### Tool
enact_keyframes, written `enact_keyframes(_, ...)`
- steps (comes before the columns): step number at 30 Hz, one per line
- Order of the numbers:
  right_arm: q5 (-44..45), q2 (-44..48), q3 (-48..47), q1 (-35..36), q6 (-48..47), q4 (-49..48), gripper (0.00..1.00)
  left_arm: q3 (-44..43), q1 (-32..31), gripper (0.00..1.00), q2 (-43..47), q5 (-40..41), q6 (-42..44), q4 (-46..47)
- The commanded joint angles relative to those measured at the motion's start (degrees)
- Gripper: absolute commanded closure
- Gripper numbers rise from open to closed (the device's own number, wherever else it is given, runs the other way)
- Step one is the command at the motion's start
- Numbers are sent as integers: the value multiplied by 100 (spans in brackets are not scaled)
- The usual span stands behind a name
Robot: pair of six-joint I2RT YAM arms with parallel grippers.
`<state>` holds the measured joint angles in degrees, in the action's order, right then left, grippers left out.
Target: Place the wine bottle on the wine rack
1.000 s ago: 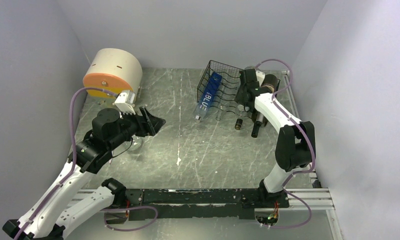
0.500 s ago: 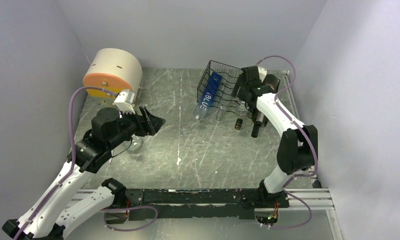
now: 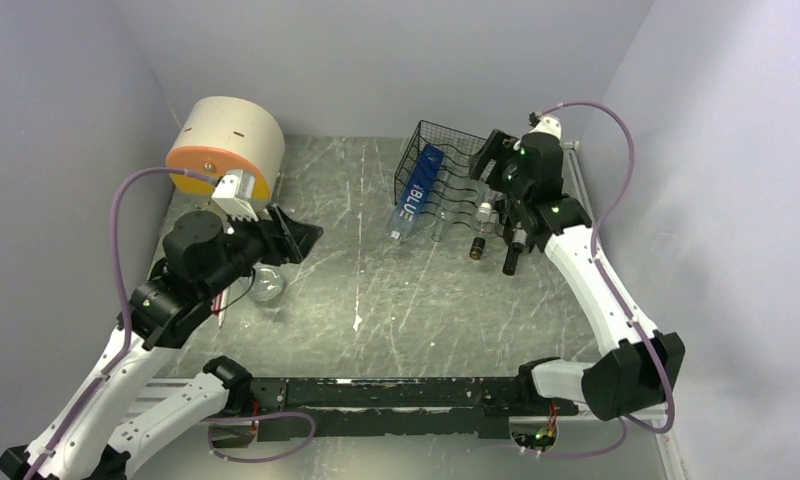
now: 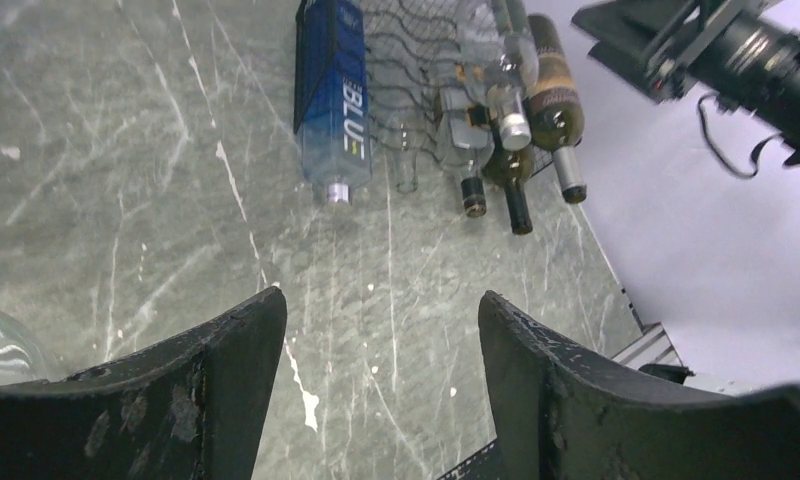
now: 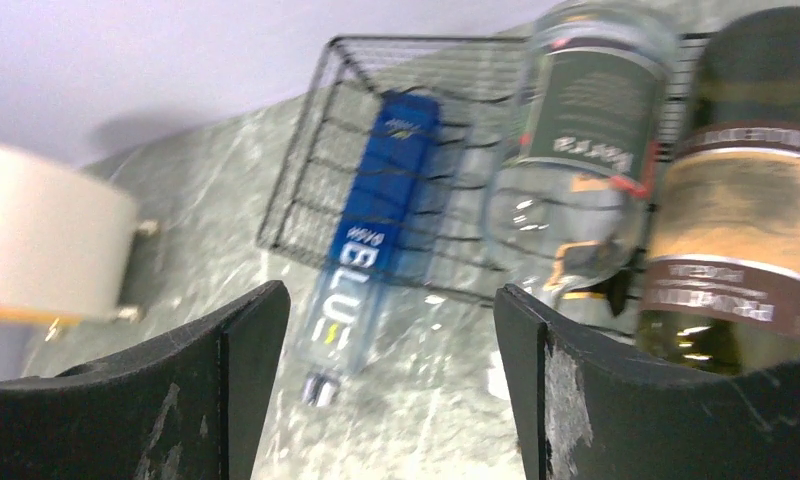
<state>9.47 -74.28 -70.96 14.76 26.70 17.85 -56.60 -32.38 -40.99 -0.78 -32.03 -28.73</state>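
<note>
Okay, my right claw (image 5: pixel 381 330) is wide open and holds nothing, rising well above the middle of the rack (image 3: pixel 438 160). Wine bottle (image 5: pixel 741 230) lies on the rack's right side beside a clear bottle (image 5: pixel 576 160); the view is blurry, so probably seated. Blue bottle (image 3: pixel 416 190) lies at the left end. Left claw (image 4: pixel 376 320) is open too, empty, above the tabletop (image 3: pixel 376 280).

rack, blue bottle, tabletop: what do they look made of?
wine rack: thin black wire, probably coated steel; you can see through its wavy rows and mesh end.
blue bottle: clear glass or hard plastic, cannot tell which; see-through neck end, glossy blue label over the body.
table: grey-green stone or a stone-print laminate; white veins, dull sheen.
</note>
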Motion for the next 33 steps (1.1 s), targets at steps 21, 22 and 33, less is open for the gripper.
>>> enact_keyframes(21,-954,-1912,158,4571,-951,-3636,20,-1701,31,23,818,1581,753,-228)
enact_keyframes(22,-688,-2071,85,4744,-926,-3787,20,-1685,32,22,887,1610,750,-251)
enact_keyframes(33,450,-3712,-1497,5456,-1010,-3890,23,-1553,37,21,1233,1874,573,-615)
